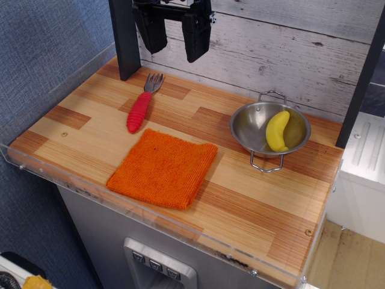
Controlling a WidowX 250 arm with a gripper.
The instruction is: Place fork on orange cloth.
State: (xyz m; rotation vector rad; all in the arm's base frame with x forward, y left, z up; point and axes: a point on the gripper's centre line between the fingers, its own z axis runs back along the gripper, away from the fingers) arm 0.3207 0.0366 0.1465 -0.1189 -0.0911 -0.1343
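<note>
The fork (142, 103) lies flat on the wooden table, silver head toward the back wall, ribbed red-pink handle pointing toward the front. The orange cloth (163, 168) lies flat just in front of and to the right of the fork's handle, with a small gap between them. My gripper (174, 41) hangs at the top of the view, high above the table's back edge, above and a little right of the fork's head. Its two black fingers (197, 37) stand apart and hold nothing.
A steel bowl (248, 128) with wire handles stands at the right, holding a yellow banana (277, 130). A dark post (124, 42) rises at the back left. A clear plastic rim (150, 212) runs along the table's front and left edges. A wood-plank wall is behind.
</note>
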